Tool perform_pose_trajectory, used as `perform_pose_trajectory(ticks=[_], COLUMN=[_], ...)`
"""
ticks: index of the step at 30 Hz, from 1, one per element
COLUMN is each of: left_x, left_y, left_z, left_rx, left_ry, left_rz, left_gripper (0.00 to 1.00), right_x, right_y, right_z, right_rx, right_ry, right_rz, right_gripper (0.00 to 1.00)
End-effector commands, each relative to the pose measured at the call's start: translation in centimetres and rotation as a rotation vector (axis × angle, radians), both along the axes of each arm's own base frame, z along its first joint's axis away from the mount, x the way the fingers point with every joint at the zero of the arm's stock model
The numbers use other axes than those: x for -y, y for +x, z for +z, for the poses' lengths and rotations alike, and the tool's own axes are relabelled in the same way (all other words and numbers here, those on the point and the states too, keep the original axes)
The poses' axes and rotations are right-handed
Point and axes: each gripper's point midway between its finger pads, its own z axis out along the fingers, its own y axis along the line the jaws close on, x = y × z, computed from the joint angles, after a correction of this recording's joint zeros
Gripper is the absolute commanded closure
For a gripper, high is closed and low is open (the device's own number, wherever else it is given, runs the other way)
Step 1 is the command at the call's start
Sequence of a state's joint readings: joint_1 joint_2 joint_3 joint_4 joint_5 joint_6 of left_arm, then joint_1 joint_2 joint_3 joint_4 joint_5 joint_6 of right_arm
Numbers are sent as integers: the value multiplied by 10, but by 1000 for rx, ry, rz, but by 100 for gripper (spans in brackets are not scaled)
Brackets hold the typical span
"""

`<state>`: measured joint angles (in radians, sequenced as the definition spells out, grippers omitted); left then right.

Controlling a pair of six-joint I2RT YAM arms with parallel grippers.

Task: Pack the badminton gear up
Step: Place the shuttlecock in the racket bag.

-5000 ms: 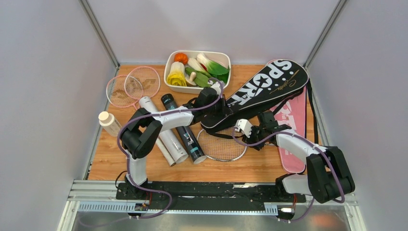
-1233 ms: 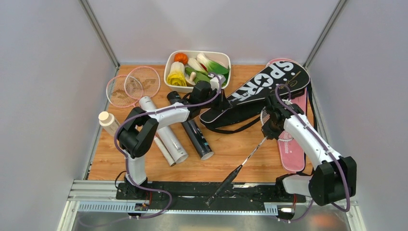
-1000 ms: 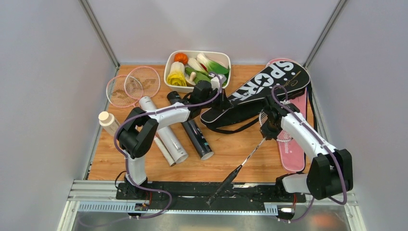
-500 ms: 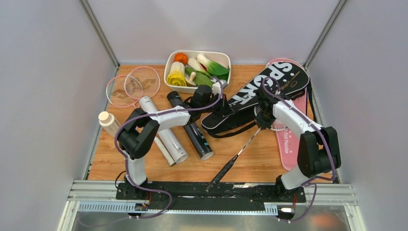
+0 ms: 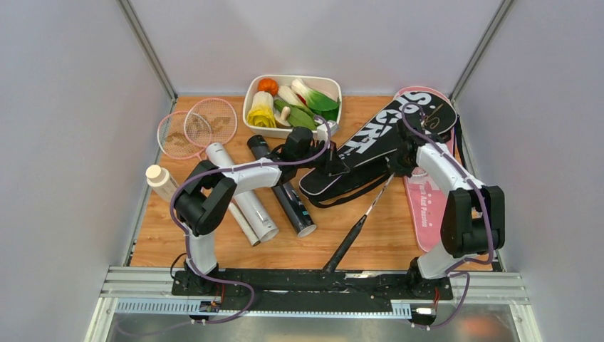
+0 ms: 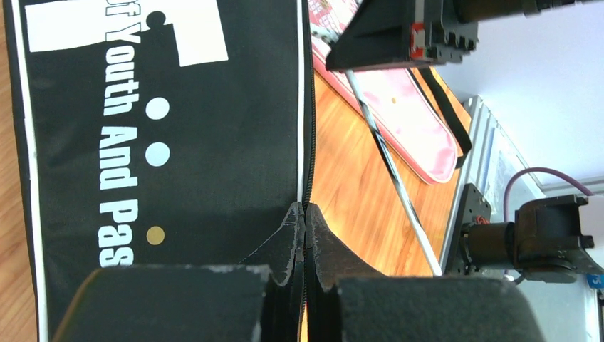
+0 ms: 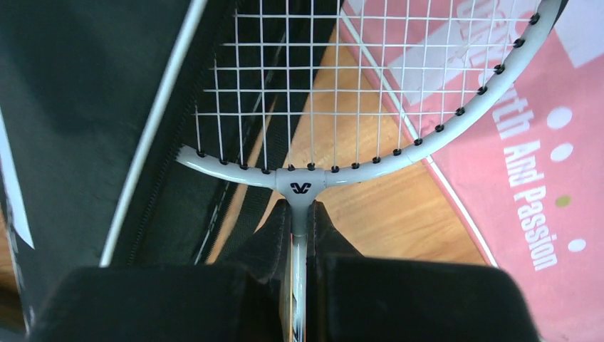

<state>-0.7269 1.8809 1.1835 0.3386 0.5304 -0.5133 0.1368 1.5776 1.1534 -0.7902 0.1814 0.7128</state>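
My left gripper (image 5: 332, 152) is shut on the zipper edge of the black "SPORT" cover (image 5: 370, 142); in the left wrist view its tips (image 6: 304, 214) pinch that edge of the cover (image 6: 178, 128). My right gripper (image 5: 397, 161) is shut on the throat of the silver racquet (image 5: 356, 228). In the right wrist view (image 7: 299, 214) the racquet's head (image 7: 399, 151) lies partly over the open edge of the black cover (image 7: 92, 92). The pink cover (image 5: 427, 206) lies to the right. Two pink racquets (image 5: 196, 127) lie at the back left. No shuttlecocks show.
A white tube (image 5: 242, 192) and a black tube (image 5: 281, 189) lie side by side left of centre. A small bottle (image 5: 160, 182) lies at the left edge. A white tray (image 5: 335, 89) of toy vegetables stands at the back.
My right gripper has carried the silver racquet up and back toward the black cover's opening; the handle's end still reaches the front rail. The black cover has kept about the same slant. My left gripper has kept its hold.
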Motion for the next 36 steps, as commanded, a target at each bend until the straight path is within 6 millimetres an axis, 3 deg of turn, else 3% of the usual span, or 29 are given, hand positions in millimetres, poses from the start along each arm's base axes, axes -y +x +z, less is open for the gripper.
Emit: perform_pose_trajectory(ticks=[1,11,15,26,27,32,36], left_x=[9,7,7,1,1,3,7], left_y=[-14,-26,-30,-39,-38,-36,-33], left_z=[28,15,14,16,14,7,10], left_rx=[73,35,23,25,24,12,11], left_ry=[-82,-87,-98,-93,-90,-78,-91], left_rz=[-95,-101,-99,-100,-99,-98,-94], left_gripper=[100,100,100,100,100,100,100], right_x=[-6,1,-9,-26,-29,-43,-42], right_y=[53,103,122,144,143,128,112], right_z=[37,24,25,21,22,18,6], right_rx=[190,203,244,273,278,295,287], right_ry=[68,156,266,409,423,449,420], right_rz=[84,-7,-52,-68,-47,119,180], right_gripper=[100,100,100,100,99,65,60])
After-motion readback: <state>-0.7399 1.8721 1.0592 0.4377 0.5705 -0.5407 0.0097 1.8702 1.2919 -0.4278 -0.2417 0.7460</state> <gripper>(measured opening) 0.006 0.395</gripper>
